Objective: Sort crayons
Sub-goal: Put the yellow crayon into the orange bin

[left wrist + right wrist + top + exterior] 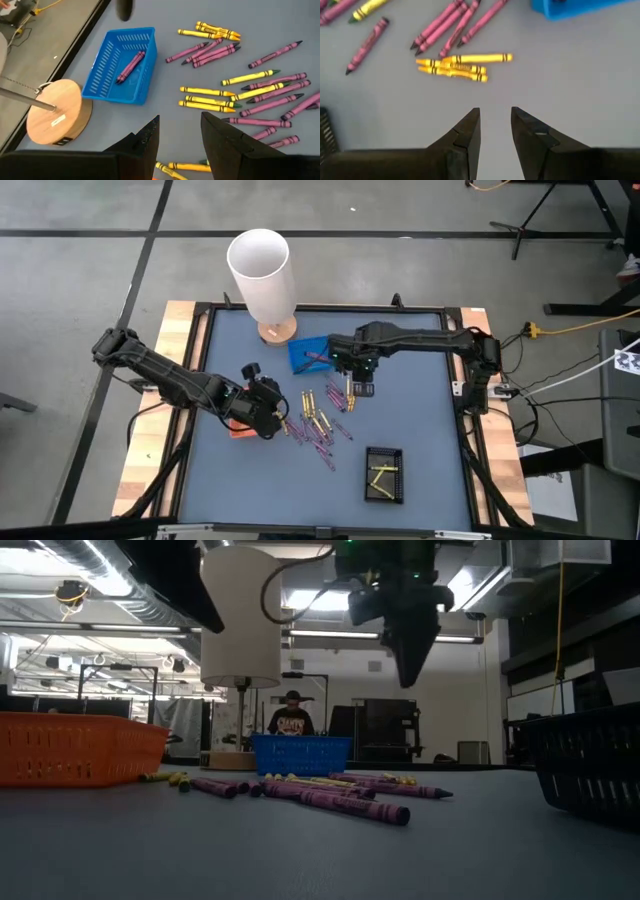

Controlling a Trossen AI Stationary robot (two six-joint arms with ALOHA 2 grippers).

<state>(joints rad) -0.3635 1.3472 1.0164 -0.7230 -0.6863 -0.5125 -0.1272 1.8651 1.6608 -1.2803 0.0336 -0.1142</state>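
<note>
Crayons (318, 423) scattered mid-table, purple and yellow, long axes mixed; two purple already in blue tray (303, 356) at far side, some yellow in black tray (384, 474) near edge. Right gripper (355, 388) hovers just beyond pile's far-right edge — fingers apart, empty. Small yellow cluster (460, 66) lies directly ahead, lengthwise across jaws. Left gripper (276, 420) at pile's left edge, fingers apart, empty.

"Where do I work?"
"A robotics lab: exposed ceiling ducts (70, 560), strip lights (330, 635), concrete floor (80, 270) with cables (585, 330), tripod legs (545, 225), and a person (292, 718) behind my framed worktop (230, 470)."
</note>
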